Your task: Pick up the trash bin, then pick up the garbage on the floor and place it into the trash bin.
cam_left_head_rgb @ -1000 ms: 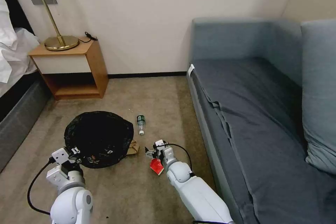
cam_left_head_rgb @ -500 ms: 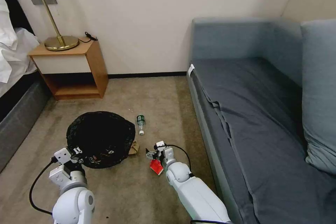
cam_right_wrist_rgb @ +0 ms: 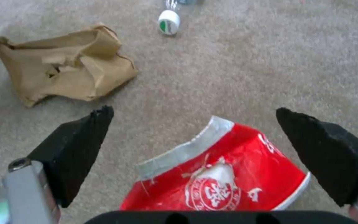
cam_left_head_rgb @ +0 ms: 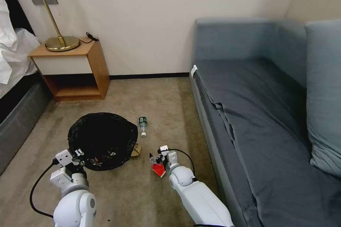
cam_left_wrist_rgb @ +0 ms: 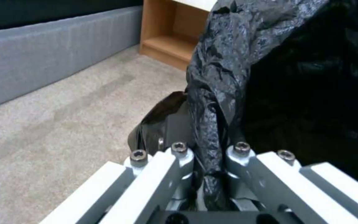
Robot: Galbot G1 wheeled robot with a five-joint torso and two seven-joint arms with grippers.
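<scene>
We are seeing the trash bin (cam_left_head_rgb: 103, 140) held up off the carpet (cam_left_head_rgb: 156, 99) in front of the robot, its mouth wrapped in a crinkled black bag (cam_left_wrist_rgb: 224, 71). The left gripper (cam_left_head_rgb: 76, 156) is reaching to the bin's near rim, and in the left wrist view its fingers (cam_left_wrist_rgb: 179, 155) are pinching tight on a fold of that bag at the rim.

Just beside the bin on its right, the crumpled tan paper bag (cam_left_head_rgb: 135, 150) is lying on the carpet, partly hidden by the bin in the head view. A little farther away, toward the wall, the small clear bottle (cam_left_head_rgb: 142, 125) is lying on its side with its white cap (cam_right_wrist_rgb: 168, 21) pointing toward the robot.

The red-and-white packet (cam_left_head_rgb: 158, 170) is lying on the carpet near the sofa's edge. The right gripper (cam_left_head_rgb: 156, 159) is hanging low over it, and in the right wrist view its black fingertips (cam_right_wrist_rgb: 79, 140) are standing wide apart on either side of the packet, gripping nothing.

Beyond these, the grey sofa (cam_left_head_rgb: 270, 113) is running along the right, and the wooden nightstand (cam_left_head_rgb: 76, 71) with a brass lamp (cam_left_head_rgb: 60, 40) is standing against the wall.
</scene>
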